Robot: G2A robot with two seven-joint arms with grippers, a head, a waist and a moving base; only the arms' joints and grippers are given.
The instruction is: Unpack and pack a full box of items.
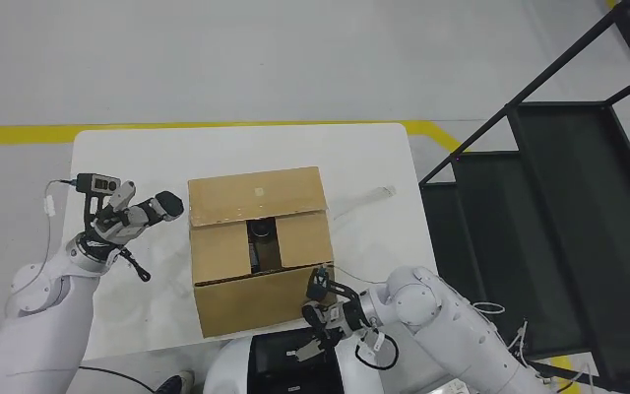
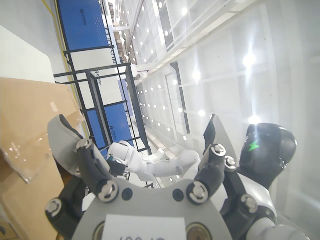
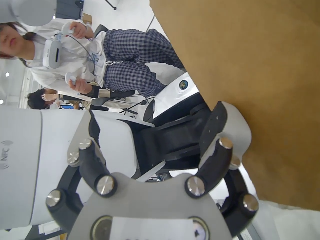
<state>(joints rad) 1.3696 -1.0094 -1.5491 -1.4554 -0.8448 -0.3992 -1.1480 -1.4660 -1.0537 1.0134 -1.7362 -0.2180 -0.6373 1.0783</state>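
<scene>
A brown cardboard box point(image 1: 258, 202) stands in the middle of the white table point(image 1: 118, 158), its top flaps partly spread. Through the gap shows a dark item point(image 1: 261, 236) inside. My left gripper point(image 1: 157, 209) hangs open just off the box's left side, level with the top flaps, and nothing lies between its fingers point(image 2: 62, 136). The box point(image 2: 27, 116) is beside one of them. My right gripper point(image 1: 317, 294) is open at the box's front right corner, near the table's front edge. One of its fingers point(image 3: 225, 123) is right beside the cardboard point(image 3: 250, 51); contact cannot be told.
A clear strip point(image 1: 362, 200) lies on the table right of the box. A black metal rack stands beyond the table's right edge. Bare table lies behind the box and to its left.
</scene>
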